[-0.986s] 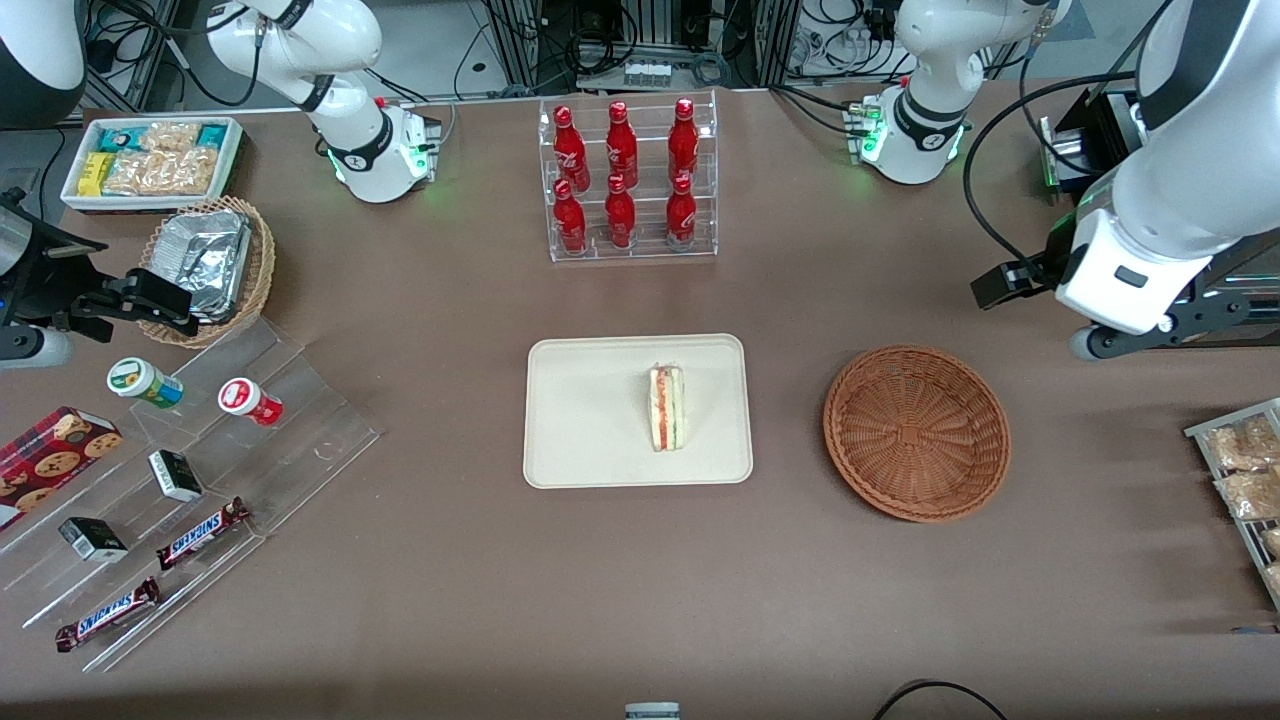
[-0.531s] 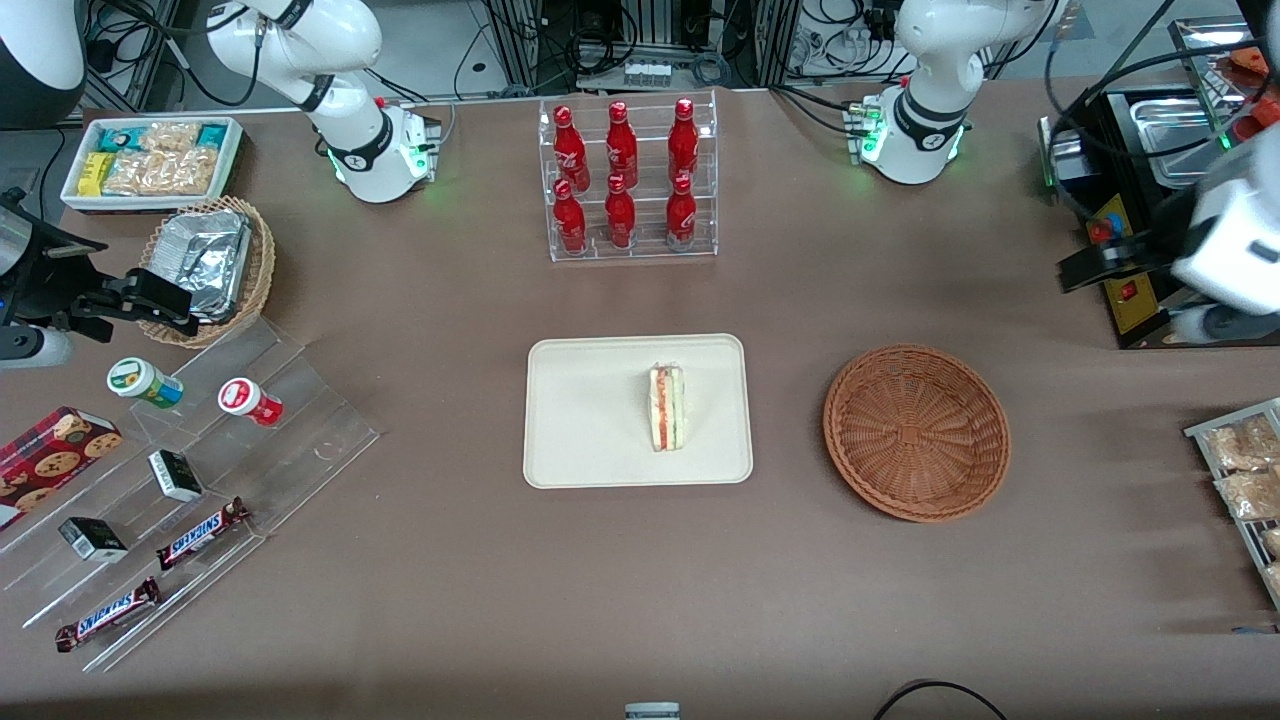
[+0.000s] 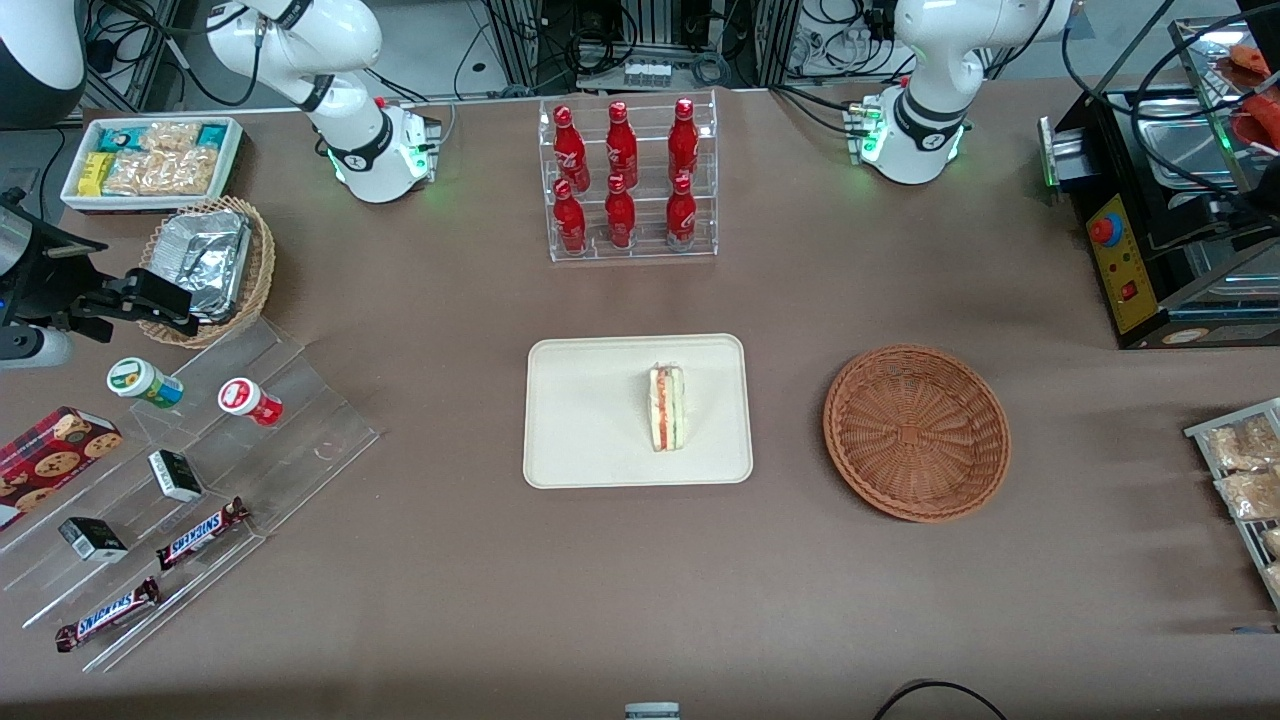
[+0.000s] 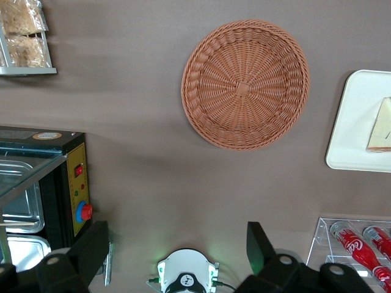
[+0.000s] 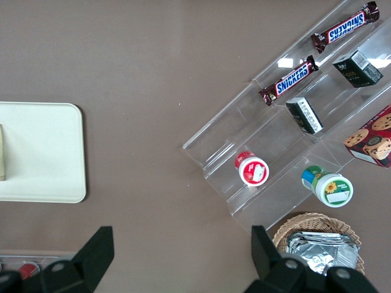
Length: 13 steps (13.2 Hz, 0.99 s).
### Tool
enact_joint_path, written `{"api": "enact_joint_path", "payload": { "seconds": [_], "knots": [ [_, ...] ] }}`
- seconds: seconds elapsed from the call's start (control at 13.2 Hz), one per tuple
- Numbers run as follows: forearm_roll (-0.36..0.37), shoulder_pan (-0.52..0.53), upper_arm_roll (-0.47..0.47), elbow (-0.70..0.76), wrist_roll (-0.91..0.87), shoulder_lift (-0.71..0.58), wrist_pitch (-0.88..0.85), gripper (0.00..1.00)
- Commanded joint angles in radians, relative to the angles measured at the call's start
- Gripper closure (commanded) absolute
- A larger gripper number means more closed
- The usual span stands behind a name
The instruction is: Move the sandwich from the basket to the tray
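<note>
The sandwich (image 3: 666, 408) lies on the cream-white tray (image 3: 590, 420) at the table's middle, its layered cut edge facing up. Beside the tray, toward the working arm's end, the reddish-brown wicker basket (image 3: 916, 432) has nothing in it. My gripper is near the right edge of the front view. In the left wrist view my gripper (image 4: 177, 247) is open, high over the table, with only the brown tabletop and the arm's base (image 4: 186, 278) showing between its fingers. That view also holds the basket (image 4: 244, 84), the tray's rim (image 4: 351, 122) and an edge of the sandwich (image 4: 382, 125).
A clear rack of red bottles (image 3: 628, 180) stands farther from the front camera than the tray. A black machine with a red button (image 3: 1120, 260) and a rack of snack packets (image 3: 1240, 480) sit at the working arm's end. Stepped acrylic shelves (image 3: 200, 480) hold candy bars.
The working arm has drawn back from near the basket toward the right edge of the front view. Sandwich, tray and basket have not moved.
</note>
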Motion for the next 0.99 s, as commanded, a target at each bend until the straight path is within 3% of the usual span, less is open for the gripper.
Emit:
{"api": "enact_joint_path", "payload": {
  "seconds": [0.0, 0.23, 0.91],
  "knots": [
    [-0.016, -0.026, 0.022, -0.059, 0.022, -0.053, 0.022, 0.01],
    [-0.016, -0.022, 0.022, -0.202, 0.04, -0.151, 0.091, 0.01],
    [0.025, -0.069, 0.011, -0.116, 0.033, -0.09, 0.085, 0.01]
  ]
}}
